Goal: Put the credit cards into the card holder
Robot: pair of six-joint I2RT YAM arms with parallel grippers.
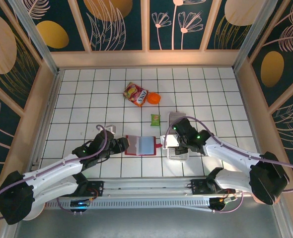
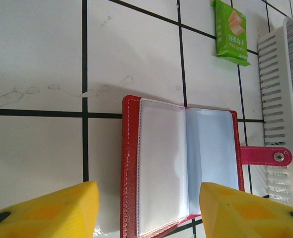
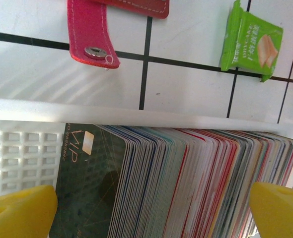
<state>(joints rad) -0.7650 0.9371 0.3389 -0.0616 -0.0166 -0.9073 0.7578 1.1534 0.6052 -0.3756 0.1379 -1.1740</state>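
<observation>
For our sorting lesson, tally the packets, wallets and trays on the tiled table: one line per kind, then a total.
Packets: 2 (red-and-yellow foil snack packet, small green wafer packet)
Wallets: 1 (open red leather-like card holder)
Trays: 1 (long white slotted plastic tray, packed with upright plastic credit cards)
Total: 4

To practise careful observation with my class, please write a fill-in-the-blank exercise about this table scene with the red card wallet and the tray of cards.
1. The red leather-like folding card holder lies ___ on the white tiled table.
2. The thin plastic credit cards stand packed in a long ___ slotted plastic tray.
3. The small flat packet nearest the card holder is ___.
Missing words: open; white; green.
</observation>
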